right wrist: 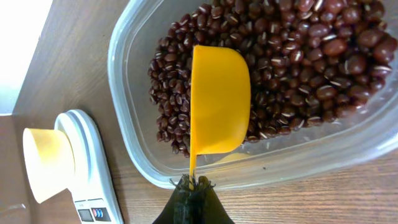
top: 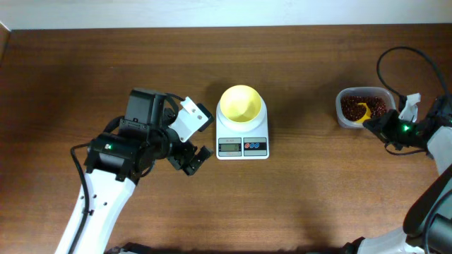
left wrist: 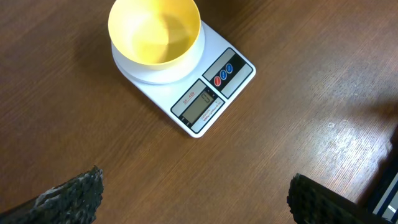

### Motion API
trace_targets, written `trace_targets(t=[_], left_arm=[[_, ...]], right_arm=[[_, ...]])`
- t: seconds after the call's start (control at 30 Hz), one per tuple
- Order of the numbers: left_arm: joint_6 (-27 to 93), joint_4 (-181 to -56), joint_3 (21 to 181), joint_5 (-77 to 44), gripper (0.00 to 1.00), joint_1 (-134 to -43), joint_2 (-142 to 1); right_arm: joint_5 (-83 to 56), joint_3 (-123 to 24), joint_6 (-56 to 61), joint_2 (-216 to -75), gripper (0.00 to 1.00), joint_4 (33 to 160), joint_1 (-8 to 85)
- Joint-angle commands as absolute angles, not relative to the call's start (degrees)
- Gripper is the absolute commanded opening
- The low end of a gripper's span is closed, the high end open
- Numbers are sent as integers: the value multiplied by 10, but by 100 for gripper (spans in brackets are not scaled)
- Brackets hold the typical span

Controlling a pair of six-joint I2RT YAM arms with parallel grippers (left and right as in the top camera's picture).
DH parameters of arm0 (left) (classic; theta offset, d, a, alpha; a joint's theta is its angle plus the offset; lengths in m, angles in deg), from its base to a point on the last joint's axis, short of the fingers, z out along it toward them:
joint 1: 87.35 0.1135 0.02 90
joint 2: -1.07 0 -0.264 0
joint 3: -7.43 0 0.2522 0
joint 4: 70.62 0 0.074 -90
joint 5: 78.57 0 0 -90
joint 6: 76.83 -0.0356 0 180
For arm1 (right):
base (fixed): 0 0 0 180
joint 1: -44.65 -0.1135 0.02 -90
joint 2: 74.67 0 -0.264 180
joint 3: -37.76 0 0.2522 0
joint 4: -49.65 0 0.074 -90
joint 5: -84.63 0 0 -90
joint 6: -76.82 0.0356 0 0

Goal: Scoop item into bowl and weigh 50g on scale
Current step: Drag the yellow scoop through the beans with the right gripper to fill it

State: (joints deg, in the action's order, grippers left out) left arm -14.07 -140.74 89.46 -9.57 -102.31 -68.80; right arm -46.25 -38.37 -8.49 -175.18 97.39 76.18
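Note:
The pale yellow bowl (top: 241,104) stands empty on the white scale (top: 242,144) at the table's middle; both show in the left wrist view, bowl (left wrist: 155,32) and scale (left wrist: 208,93). My left gripper (top: 192,137) hovers just left of the scale, open, nothing between its fingers (left wrist: 71,196). At the right, a clear tub (top: 364,107) holds the reddish-brown beans (right wrist: 298,62). My right gripper (right wrist: 194,185) is shut on the handle of a darker yellow scoop (right wrist: 217,102), whose cup lies turned on its side over the beans. The scoop (top: 363,111) shows small from overhead.
Dark wood table (top: 296,204) all round. A white wall edge runs along the far side of the table. The right arm's black cable (top: 395,60) loops above the tub. The tub's rim (right wrist: 134,155) sits between my right gripper and the beans.

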Motion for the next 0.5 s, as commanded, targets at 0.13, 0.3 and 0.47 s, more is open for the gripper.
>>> trace_targets(t=[0.13, 0.3, 0.47], left_arm=[[-148, -1407, 907, -97, 99, -1021, -686], [-148, -1407, 907, -97, 99, -1021, -686], [-148, -1407, 907, -97, 99, -1021, -686]], right_arm=[[-474, -371, -100, -1749, 4, 923, 766], [-473, -371, -98, -1726, 4, 919, 766], [-474, -371, -97, -1726, 4, 938, 767]])
